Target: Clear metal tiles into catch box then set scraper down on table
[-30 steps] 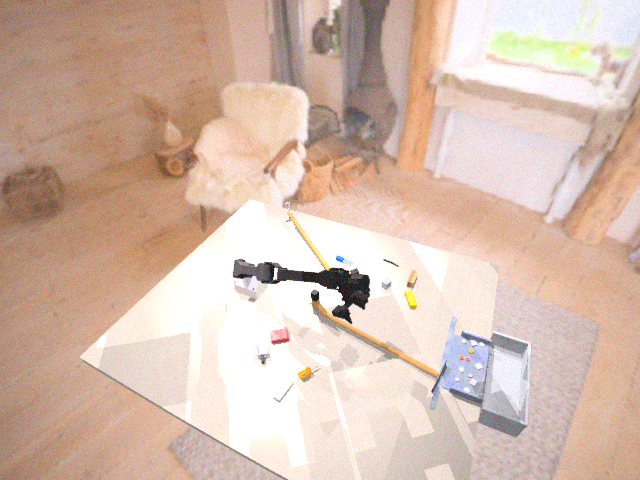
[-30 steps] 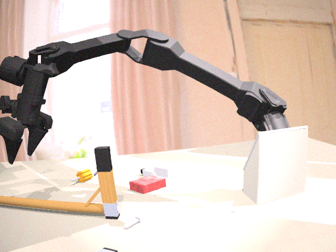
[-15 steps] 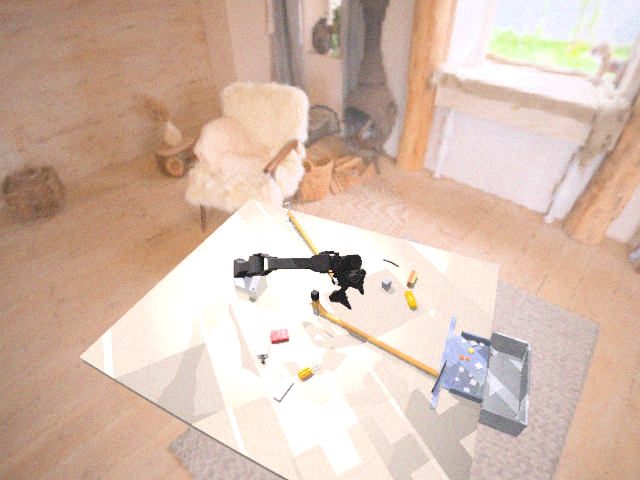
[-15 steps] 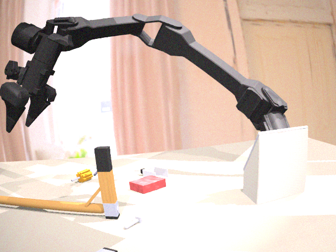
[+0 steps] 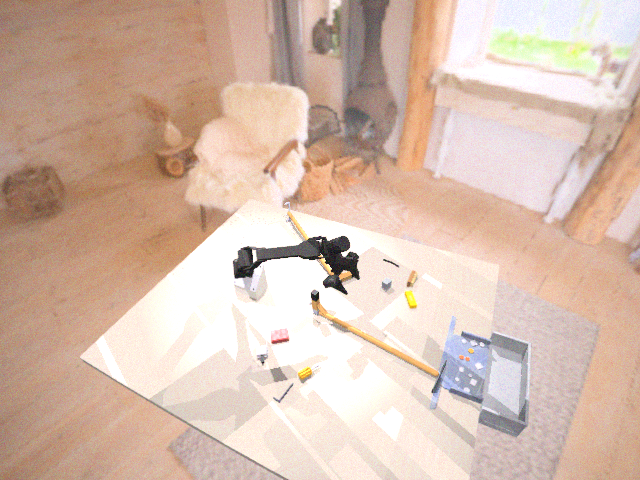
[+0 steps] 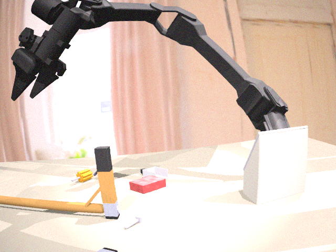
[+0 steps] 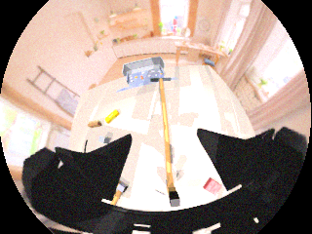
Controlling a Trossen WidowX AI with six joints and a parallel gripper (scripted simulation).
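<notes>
1. We hold our gripper [image 5: 338, 283] [image 6: 22, 98] [image 7: 164, 135] wide apart and with nothing in it, above the table [image 5: 206, 413] [image 6: 189, 230] [image 7: 195, 97], up off the long scraper [image 5: 382, 345] [image 6: 51, 205] [image 7: 166, 122];
2. the scraper's blade is at the near edge of the bench plate [image 5: 452, 369] [image 7: 138, 82], its upright grip at the opposite end;
3. beyond the scraper's blade, we see metal tiles [image 5: 473, 382] on the plate; the catch box [image 5: 509, 426] [image 7: 143, 63] adjoins the plate's far end.

Top view, worktop [image 5: 206, 372] [image 6: 203, 230] [image 7: 195, 97]: catch box [image 5: 527, 382] [image 7: 143, 63] at right, against the far end of the bench plate [image 5: 450, 367] [image 7: 134, 82]; tiles [image 5: 479, 365] spread on the plate, scraper [image 5: 382, 346] [image 6: 54, 205] [image 7: 166, 127] lying to its left, blade at the near end. Small block [image 5: 279, 335] [image 6: 147, 184] [image 7: 213, 185] left of the scraper, screwdriver [image 5: 305, 373] [image 6: 84, 175] just below the block.
</notes>
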